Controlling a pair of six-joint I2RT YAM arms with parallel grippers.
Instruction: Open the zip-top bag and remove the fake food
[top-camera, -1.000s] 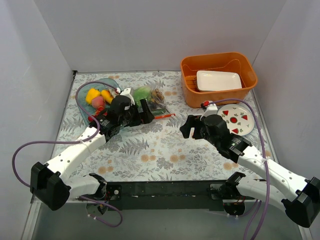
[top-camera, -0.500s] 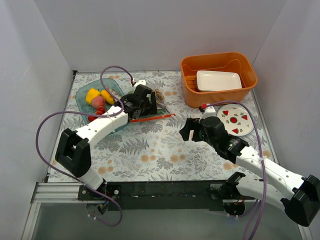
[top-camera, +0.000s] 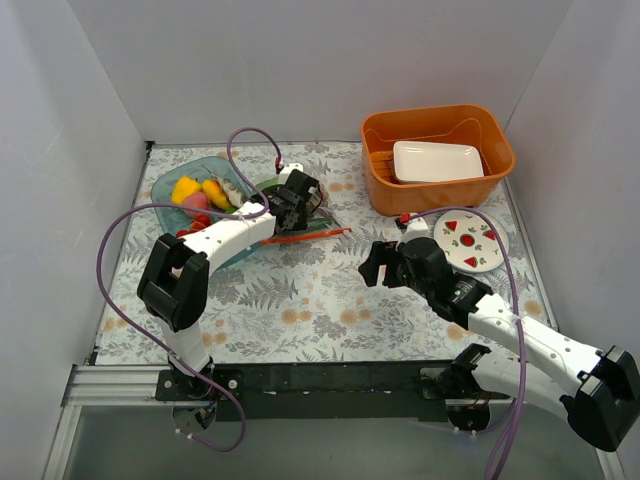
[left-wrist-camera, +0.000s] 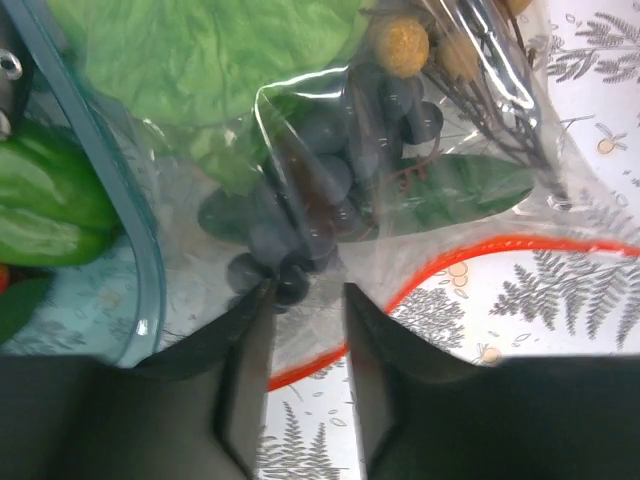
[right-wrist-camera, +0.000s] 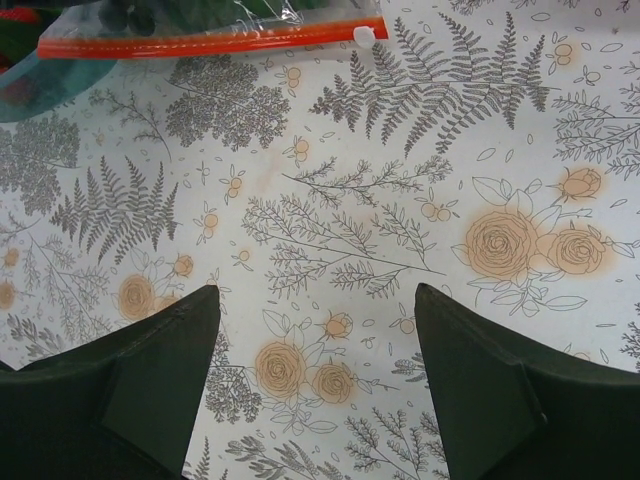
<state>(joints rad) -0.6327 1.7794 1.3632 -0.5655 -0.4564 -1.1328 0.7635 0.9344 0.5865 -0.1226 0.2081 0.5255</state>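
The zip-top bag (top-camera: 312, 222) lies at the back left of the table, partly over a teal plate, its red-orange zip strip (top-camera: 305, 236) facing the near side. Through the clear plastic (left-wrist-camera: 330, 150) show light-green lettuce (left-wrist-camera: 210, 60), a dark-green cucumber (left-wrist-camera: 470, 190) and a cluster of dark round pieces (left-wrist-camera: 320, 170). My left gripper (left-wrist-camera: 306, 290) hangs over the bag's zip edge. Its jaws stand narrowly apart, with the plastic and strip (left-wrist-camera: 440, 262) showing between them. My right gripper (right-wrist-camera: 315, 295) is wide open over bare tablecloth, a short way from the strip (right-wrist-camera: 200, 42).
The teal plate (top-camera: 170, 182) holds a yellow pepper (top-camera: 185, 190) and red tomatoes (top-camera: 197, 205); a green pepper (left-wrist-camera: 45, 200) lies on it beside the bag. An orange basket (top-camera: 375, 140) with a white dish (top-camera: 437, 160) stands back right, a small round plate (top-camera: 470, 240) in front.
My left arm has come down lower over the bag's zip edge, and its jaws have narrowed from wide open. The right gripper has barely shifted.
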